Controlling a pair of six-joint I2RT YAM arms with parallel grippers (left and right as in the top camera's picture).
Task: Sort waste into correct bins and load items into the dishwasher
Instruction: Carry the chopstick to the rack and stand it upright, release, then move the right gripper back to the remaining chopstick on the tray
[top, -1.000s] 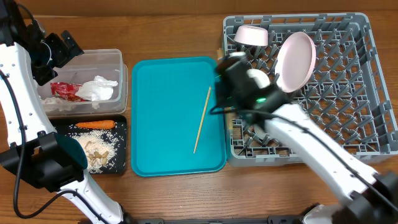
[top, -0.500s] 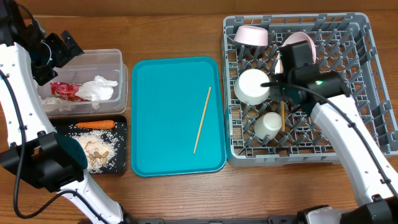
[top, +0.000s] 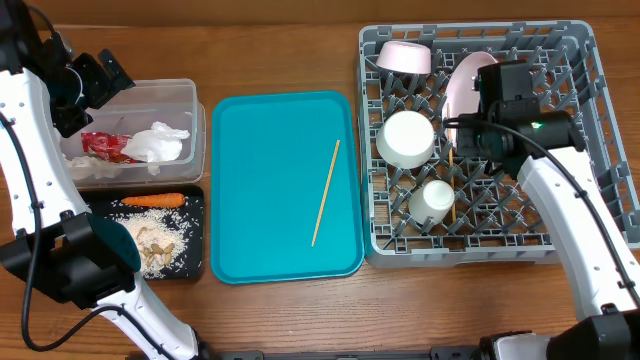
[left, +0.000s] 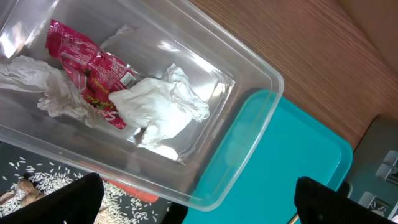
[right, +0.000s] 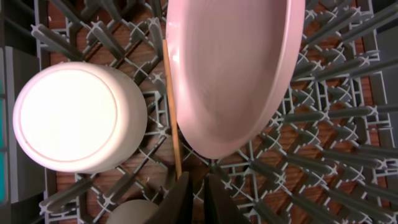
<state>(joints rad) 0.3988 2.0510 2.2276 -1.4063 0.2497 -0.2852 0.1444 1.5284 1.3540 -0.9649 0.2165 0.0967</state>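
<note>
Table (top: 300, 45): narrow gap between tray (top: 270, 150), rack (top: 600, 150)

Bright, even light (glare on clear tub (left: 211, 68))

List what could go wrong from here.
1. The chopstick rests on the dish rack's grid beside the tilted plate; it may slip through a gap.
2. The right hand sits close to the plate's rim; pulling away could topple it.
3. The other chopstick lies flat on the teal tray, hard to pinch.
</note>
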